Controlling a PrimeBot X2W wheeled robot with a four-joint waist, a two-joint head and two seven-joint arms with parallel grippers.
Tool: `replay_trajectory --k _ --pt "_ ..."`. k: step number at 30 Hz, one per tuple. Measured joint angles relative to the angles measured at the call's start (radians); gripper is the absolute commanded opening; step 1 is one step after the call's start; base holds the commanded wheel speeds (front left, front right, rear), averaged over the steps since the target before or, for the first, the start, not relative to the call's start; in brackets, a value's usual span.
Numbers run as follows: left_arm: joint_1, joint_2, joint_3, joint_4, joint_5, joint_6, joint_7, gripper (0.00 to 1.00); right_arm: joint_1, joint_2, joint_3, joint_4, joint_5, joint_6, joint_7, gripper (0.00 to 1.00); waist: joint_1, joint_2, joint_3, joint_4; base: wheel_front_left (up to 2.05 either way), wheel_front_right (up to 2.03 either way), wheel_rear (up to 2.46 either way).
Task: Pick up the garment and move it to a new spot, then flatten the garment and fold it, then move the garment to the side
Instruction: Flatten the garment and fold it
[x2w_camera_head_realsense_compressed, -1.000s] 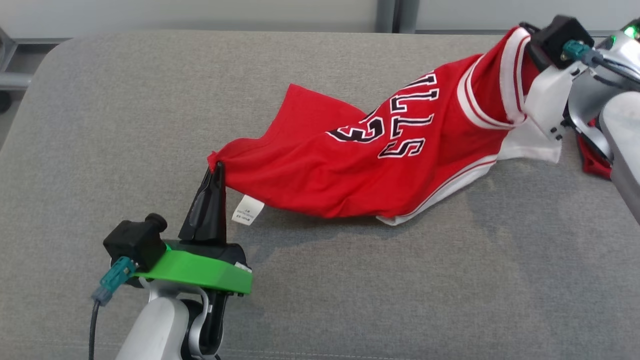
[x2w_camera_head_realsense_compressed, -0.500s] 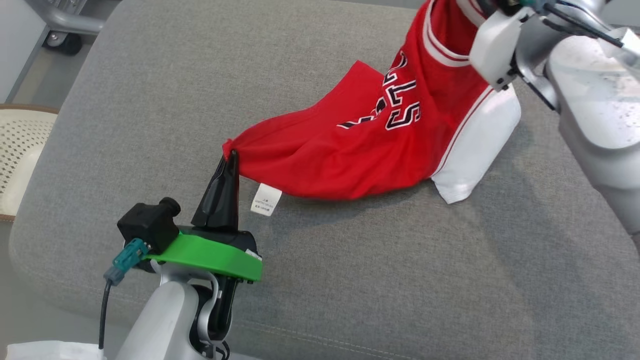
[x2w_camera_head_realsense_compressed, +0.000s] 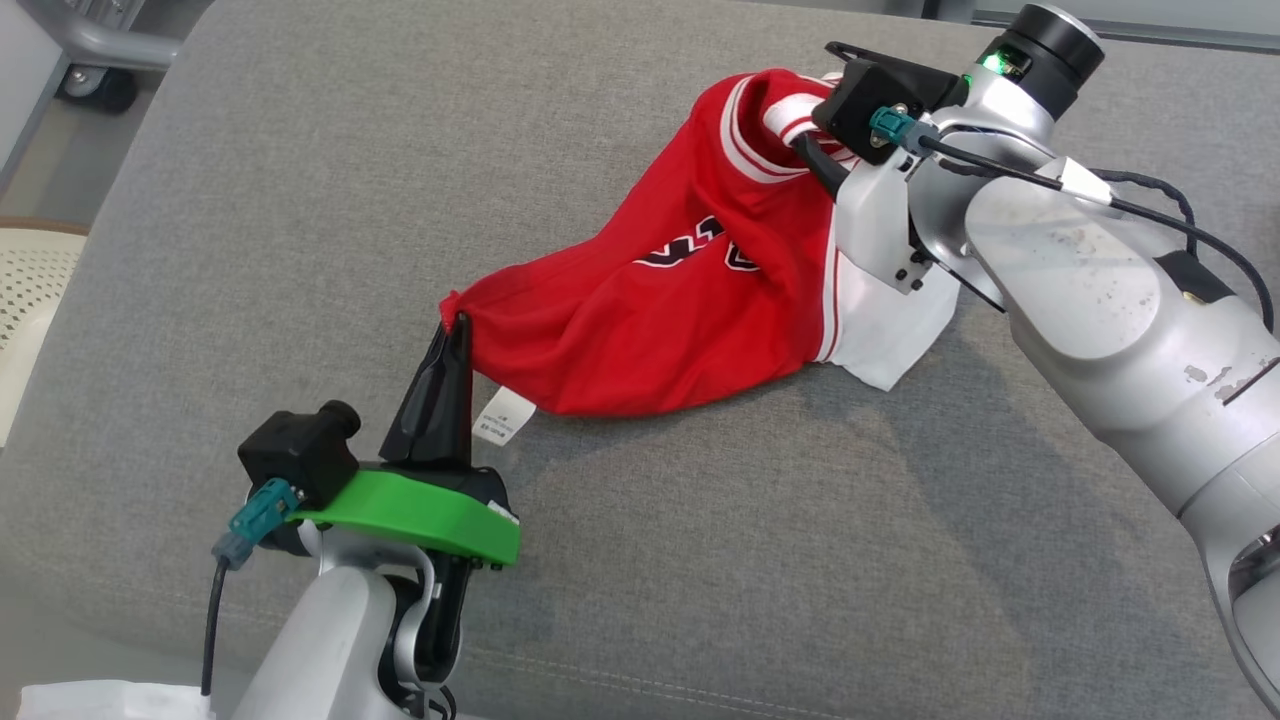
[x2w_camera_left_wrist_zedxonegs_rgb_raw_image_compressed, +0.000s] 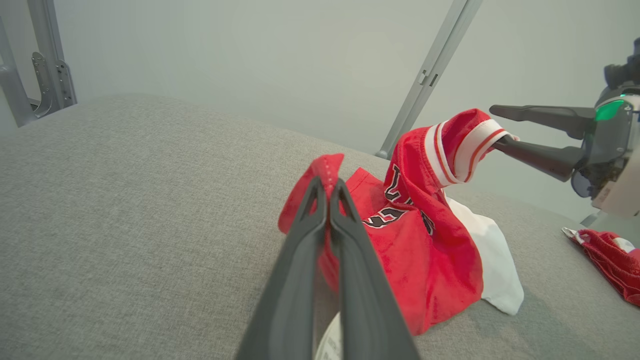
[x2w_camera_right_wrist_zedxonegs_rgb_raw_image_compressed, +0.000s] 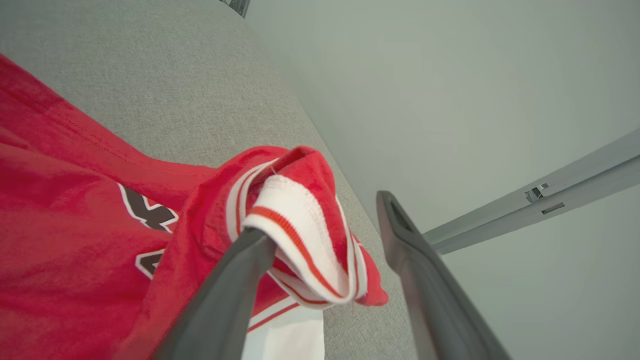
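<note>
**Collar end let go but hung up: snag risk**

Left wrist view: left gripper (x2w_camera_left_wrist_zedxonegs_rgb_raw_image_compressed: 327, 185) is pressed together on a small pinch of red hem; the garment (x2w_camera_left_wrist_zedxonegs_rgb_raw_image_compressed: 430, 250) lies bunched near the middle of the grey cushion (x2w_camera_left_wrist_zedxonegs_rgb_raw_image_compressed: 125, 200), with its collar end raised off the cushion; right gripper (x2w_camera_left_wrist_zedxonegs_rgb_raw_image_compressed: 495, 125) hangs above the cushion with its jaws apart, and the striped trim (x2w_camera_left_wrist_zedxonegs_rgb_raw_image_compressed: 465, 145) is draped over its lower finger; a separate red cloth (x2w_camera_left_wrist_zedxonegs_rgb_raw_image_compressed: 610, 255) lies on the cushion, out beyond the right gripper.

Right wrist view: jaws wide apart with nothing squeezed between them; the trim is hooked over one finger (x2w_camera_right_wrist_zedxonegs_rgb_raw_image_compressed: 235, 280); the other finger is bare, with the cushion below it.

Head view: the garment slumps in a heap mid-cushion with some white fabric showing; the care label (x2w_camera_head_realsense_compressed: 500, 418) hangs above the cushion just beside the left gripper.

Risks, as judged:
- The trim may not slide off; if the right arm pulls away, the hooked loop could drag the garment across the cushion or tear it out of the left pinch.
- The left hold is only a thin fold of hem; tension from the far end could slip it free.
- If the trim drops freely, the collar may land folded under, leaving more to flatten.
- A low retreat over the cushion could catch the red cloth.
</note>
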Motion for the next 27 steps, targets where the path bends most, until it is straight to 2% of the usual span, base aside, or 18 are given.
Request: replay_trajectory --k 6,14,21,27 --pt "0.002 0.0 0.028 0.013 0.0 0.009 0.0 0.0 -0.029 -0.008 -0.019 0.014 0.084 0.0 -0.035 1.0 0.0 0.0 -0.007 -0.042 0.0 0.0 0.0" --pt "0.005 0.0 0.033 0.002 0.001 0.016 -0.003 0.0 0.016 -0.1 -0.121 0.119 0.286 0.0 -0.015 1.0 0.0 0.0 -0.003 -0.097 0.0 0.0 0.0" --pt "0.003 -0.001 0.011 -0.004 0.002 0.015 -0.003 0.0 0.111 -0.086 -0.19 0.171 0.472 0.0 0.021 1.0 0.0 0.0 0.024 -0.093 0.0 0.0 0.0" --pt "0.001 0.0 -0.002 -0.013 -0.001 0.015 -0.003 0.0 0.163 -0.048 -0.173 0.161 0.581 0.0 0.07 1.0 0.0 0.0 0.041 -0.067 0.0 0.0 0.0"
